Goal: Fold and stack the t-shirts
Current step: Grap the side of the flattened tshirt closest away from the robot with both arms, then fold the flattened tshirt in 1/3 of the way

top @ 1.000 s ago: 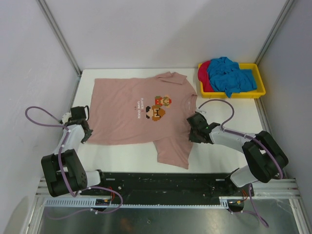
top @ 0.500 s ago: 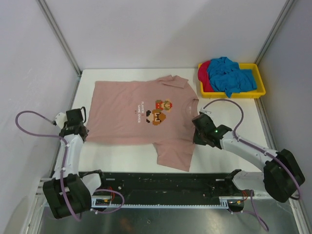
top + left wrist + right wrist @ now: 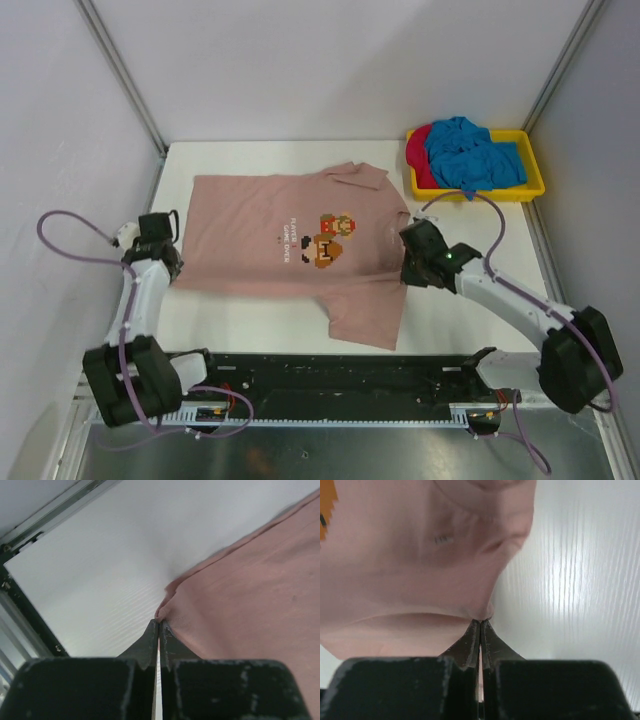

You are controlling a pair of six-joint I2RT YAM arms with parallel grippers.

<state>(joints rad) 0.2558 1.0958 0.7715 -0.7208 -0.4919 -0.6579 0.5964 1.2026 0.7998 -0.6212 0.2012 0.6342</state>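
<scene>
A dusty pink t-shirt [image 3: 270, 235] with a pixel print lies spread on the white table, hem to the left, collar to the right. My left gripper [image 3: 165, 262] is shut on its near-left hem corner [image 3: 165, 611]. My right gripper [image 3: 408, 262] is shut on the shirt's edge by the near sleeve [image 3: 482, 614], and the cloth is lifted a little there. The near sleeve [image 3: 365, 312] hangs toward the front edge. A blue t-shirt [image 3: 475, 155] and a red one [image 3: 418, 150] lie crumpled in the yellow tray [image 3: 535, 185].
The yellow tray stands at the back right corner. White walls with metal posts close the left, back and right sides. A black rail [image 3: 340, 375] runs along the table's near edge. Bare white table [image 3: 250, 315] shows in front of the shirt.
Both grippers have risen with the pink shirt held. The shirt's near edge has risen and the shirt has shifted toward the front and slightly right.
</scene>
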